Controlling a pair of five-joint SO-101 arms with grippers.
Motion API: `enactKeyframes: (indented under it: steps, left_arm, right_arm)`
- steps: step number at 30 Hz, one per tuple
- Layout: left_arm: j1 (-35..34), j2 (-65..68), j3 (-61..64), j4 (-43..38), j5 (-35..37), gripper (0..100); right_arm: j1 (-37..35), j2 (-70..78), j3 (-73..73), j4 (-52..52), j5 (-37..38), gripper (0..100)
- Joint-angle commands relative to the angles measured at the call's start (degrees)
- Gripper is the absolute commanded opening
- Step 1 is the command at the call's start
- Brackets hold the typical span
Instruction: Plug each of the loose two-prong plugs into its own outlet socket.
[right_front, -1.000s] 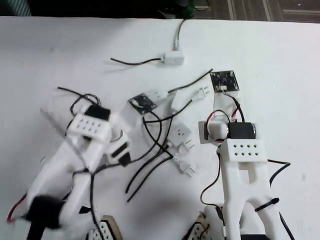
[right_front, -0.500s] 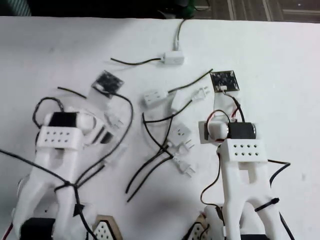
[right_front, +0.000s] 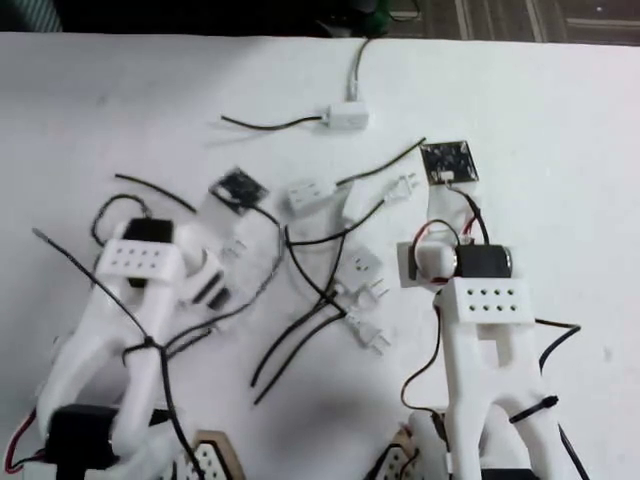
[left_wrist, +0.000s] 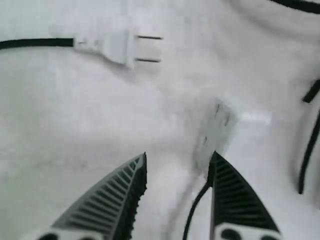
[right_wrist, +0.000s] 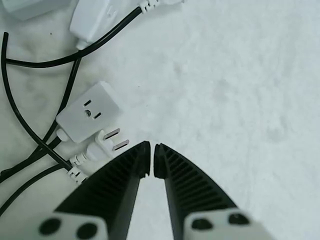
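Open left gripper (left_wrist: 177, 167), nothing between its fingers. The two-prong plug (left_wrist: 107, 46) lies ahead of the tips, off toward one finger, its long axis crosswise to the reach; it probably needs a wrist turn. An outlet socket (left_wrist: 216, 125) sits just beside the other finger. The right gripper (right_wrist: 151, 160) has its tips together, empty.

Plug (left_wrist: 107, 46): smooth white plastic, shiny metal prongs. Cable (left_wrist: 35, 43): black, smooth. Left gripper (left_wrist: 178, 157): matt ribbed plastic. Table (right_wrist: 240, 75): matt white, slightly grainy.
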Motion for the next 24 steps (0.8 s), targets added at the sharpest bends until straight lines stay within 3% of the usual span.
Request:
enactKeyframes:
  steps: [1, 8, 13, 16, 24]
  left_arm:
    - [6.5, -4.4, -0.3, 4.9, 3.0, 21]
    - [15.6, -15.9, 3.4, 10.0, 5.6, 21]
    - [14.5, -19.9, 4.7, 9.9, 5.0, 22]
    - [14.4, -19.3, 4.9, 10.3, 1.7, 28]
    - [13.1, -7.9, 3.7, 8.7, -5.4, 28]
  right_arm:
    - [-0.4, -1.4, -1.4, -0.4, -0.1, 2.7]
    - [-0.4, -1.4, -1.4, -0.4, -0.1, 2.7]
    - [-0.4, -1.5, -1.4, -0.3, -0.1, 2.7]
    - [-0.4, -1.4, -1.4, -0.3, -0.1, 2.7]
    - [-0.4, -1.4, -1.4, -0.3, -0.1, 2.7]
